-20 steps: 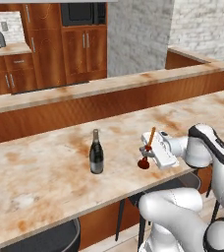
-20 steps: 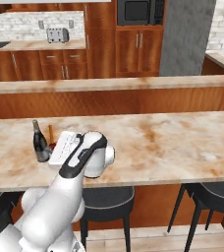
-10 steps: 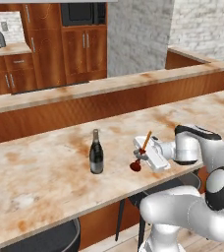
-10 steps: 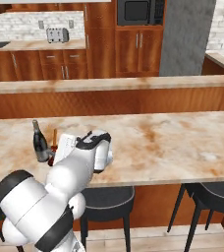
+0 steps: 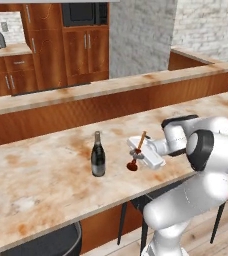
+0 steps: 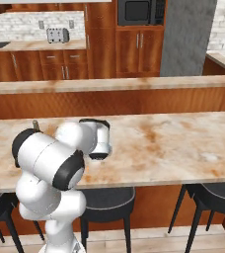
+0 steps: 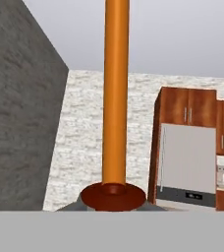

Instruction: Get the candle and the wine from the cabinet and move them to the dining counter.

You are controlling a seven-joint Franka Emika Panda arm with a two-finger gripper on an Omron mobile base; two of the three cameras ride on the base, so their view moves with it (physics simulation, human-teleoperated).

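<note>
On dining counter [image 5: 46,175]: candle [image 5: 137,152] tilted further, base lower.

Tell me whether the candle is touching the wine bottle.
Apart. The left base view shows bare counter between the wine bottle and the tilted candle by the gripper.

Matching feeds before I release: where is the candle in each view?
Left base view: candle tilted, centre-right over the dining counter, right of the wine.
Right base view: the arm covers that spot; cannot pick it out.
Hand view: running up the centre.
Shared landmark: grey wall.
</note>
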